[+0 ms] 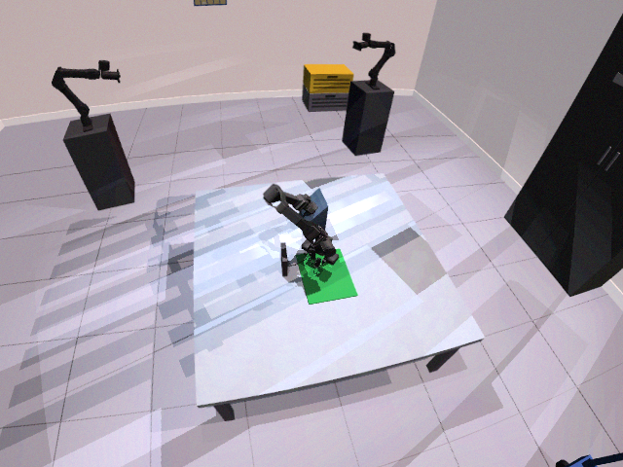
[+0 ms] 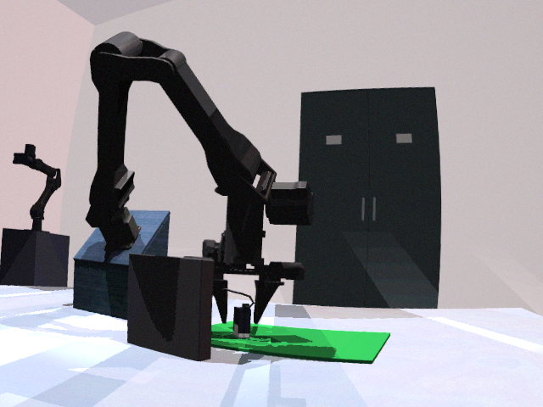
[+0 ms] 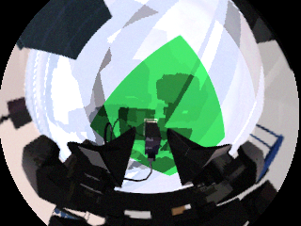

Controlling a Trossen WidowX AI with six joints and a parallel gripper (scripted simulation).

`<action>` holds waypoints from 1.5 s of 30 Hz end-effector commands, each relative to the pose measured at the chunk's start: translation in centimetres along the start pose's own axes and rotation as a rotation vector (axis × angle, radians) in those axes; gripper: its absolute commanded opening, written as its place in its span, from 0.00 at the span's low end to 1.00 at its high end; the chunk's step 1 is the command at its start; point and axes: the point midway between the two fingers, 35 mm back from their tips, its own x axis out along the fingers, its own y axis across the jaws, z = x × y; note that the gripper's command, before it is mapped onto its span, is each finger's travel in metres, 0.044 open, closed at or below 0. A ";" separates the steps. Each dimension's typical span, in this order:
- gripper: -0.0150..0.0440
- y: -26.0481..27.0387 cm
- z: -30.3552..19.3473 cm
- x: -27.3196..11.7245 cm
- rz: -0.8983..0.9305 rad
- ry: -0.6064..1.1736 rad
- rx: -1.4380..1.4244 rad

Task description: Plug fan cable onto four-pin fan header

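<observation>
The green board (image 1: pixel 332 290) (image 2: pixel 355 345) (image 3: pixel 207 118) lies flat on the table. The dark plug (image 2: pixel 242 313) (image 3: pixel 151 143) stands upright on the pale four-pin header (image 2: pixel 242 335) (image 3: pixel 150 121). Some of the header shows below the plug; whether the plug is fully down I cannot tell. The thin dark cable (image 2: pixel 241 292) (image 3: pixel 150 172) leaves the plug's top and loops toward the fan side. My gripper (image 2: pixel 240 322) (image 3: pixel 150 130) is open, with one fingertip on each side of the plug and a gap on both sides. The fingertips are low above the board.
A dark upright slab (image 1: pixel 284 259) (image 2: pixel 166 306), apparently the fan, stands beside the board close to the gripper. A blue slope-topped box (image 1: pixel 317 211) (image 2: pixel 100 282) stands behind it near the arm's base. The table (image 1: pixel 302 351) extends around the board.
</observation>
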 end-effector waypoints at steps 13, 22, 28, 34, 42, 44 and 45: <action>0.69 -0.8 4.1 -5.7 -0.009 -0.013 -0.003; 0.69 0.3 12.2 -5.6 0.000 -0.009 -0.002; 0.69 0.3 12.2 -5.6 0.000 -0.009 -0.002; 0.69 0.3 12.2 -5.6 0.000 -0.009 -0.002; 0.69 0.3 12.2 -5.6 0.000 -0.009 -0.002; 0.69 0.3 12.2 -5.6 0.000 -0.009 -0.002; 0.69 0.3 12.2 -5.6 0.000 -0.009 -0.002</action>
